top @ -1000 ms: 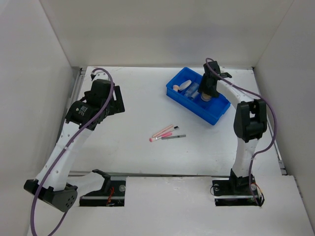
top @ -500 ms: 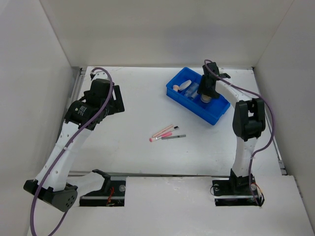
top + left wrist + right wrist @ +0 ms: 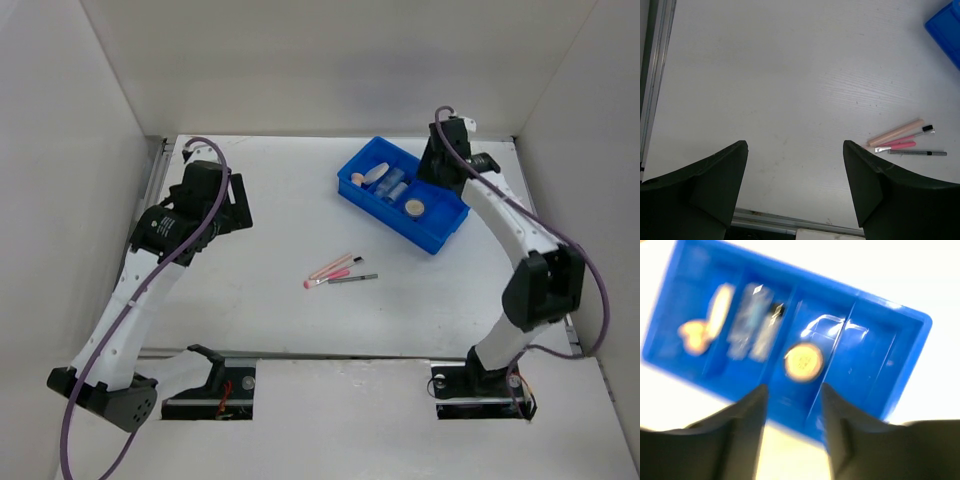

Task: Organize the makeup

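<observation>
right claw (image 3: 793, 388) hangs open, empty, at the bin's (image 3: 880, 325) far edge, compact (image 3: 803, 362) inside; left claw (image 3: 795, 145) open, empty.

Bin (image 3: 440, 238) sits far-R on table (image 3: 260, 200). Inside, L to R, separate compartments: puff (image 3: 358, 180), vials (image 3: 392, 184), compact (image 3: 414, 207). Sticks (image 3: 333, 267) + pencil (image 3: 352, 279) lie mid-table, near-L of bin; pencil nearest arm bases.

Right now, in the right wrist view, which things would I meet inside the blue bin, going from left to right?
beige puff → clear vials → round compact. The picture is blurred, so finer detail cannot be told.
</observation>
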Tool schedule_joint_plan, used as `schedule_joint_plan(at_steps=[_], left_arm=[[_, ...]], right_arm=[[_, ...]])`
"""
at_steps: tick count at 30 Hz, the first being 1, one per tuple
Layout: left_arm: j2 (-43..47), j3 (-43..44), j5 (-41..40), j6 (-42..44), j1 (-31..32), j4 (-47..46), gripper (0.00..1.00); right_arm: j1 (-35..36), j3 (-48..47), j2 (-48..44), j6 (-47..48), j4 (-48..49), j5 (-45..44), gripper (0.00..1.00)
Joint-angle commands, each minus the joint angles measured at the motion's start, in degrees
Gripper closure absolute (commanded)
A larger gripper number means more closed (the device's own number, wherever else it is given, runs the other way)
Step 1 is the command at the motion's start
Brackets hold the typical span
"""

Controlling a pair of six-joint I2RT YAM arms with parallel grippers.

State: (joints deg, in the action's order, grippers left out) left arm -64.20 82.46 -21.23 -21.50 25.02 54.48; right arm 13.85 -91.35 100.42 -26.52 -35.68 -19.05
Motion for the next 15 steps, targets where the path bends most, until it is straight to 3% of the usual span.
schedule_joint_plan(at_steps=[1, 3, 6, 8, 12, 15], left_arm=[[2.2, 1.7, -0.8, 0.1, -0.1, 0.5, 0.26], [2.2, 1.1, -0.8, 0.1, -0.1, 0.5, 0.26], [2.7, 0.6, -1.4, 0.1, -0.1, 0.5, 0.26], [2.7, 0.6, -1.4, 0.1, -0.1, 0.5, 0.26], [3.9, -0.5, -1.4, -0.5, -0.1, 0.5, 0.26], [5.0, -1.1, -1.4, -0.5, -0.1, 0.5, 0.26]], right_arm=[[5.7, 5.6, -8.8, 0.1, 2.5, -1.5, 0.5], [10.5, 10.5, -11.4, -1.7, 2.5, -2.0, 0.72], [16.4, 17.5, -15.1, -7.6, 1.9, 0.7, 0.85], [19.0, 20.6, -16.3, -12.6, 2.6, 2.3, 0.83], [24.1, 25.3, -16.3, -22.8, 3.2, 6.9, 0.6], [26.8, 27.4, -13.8, -29.7, 3.9, 9.7, 0.52]])
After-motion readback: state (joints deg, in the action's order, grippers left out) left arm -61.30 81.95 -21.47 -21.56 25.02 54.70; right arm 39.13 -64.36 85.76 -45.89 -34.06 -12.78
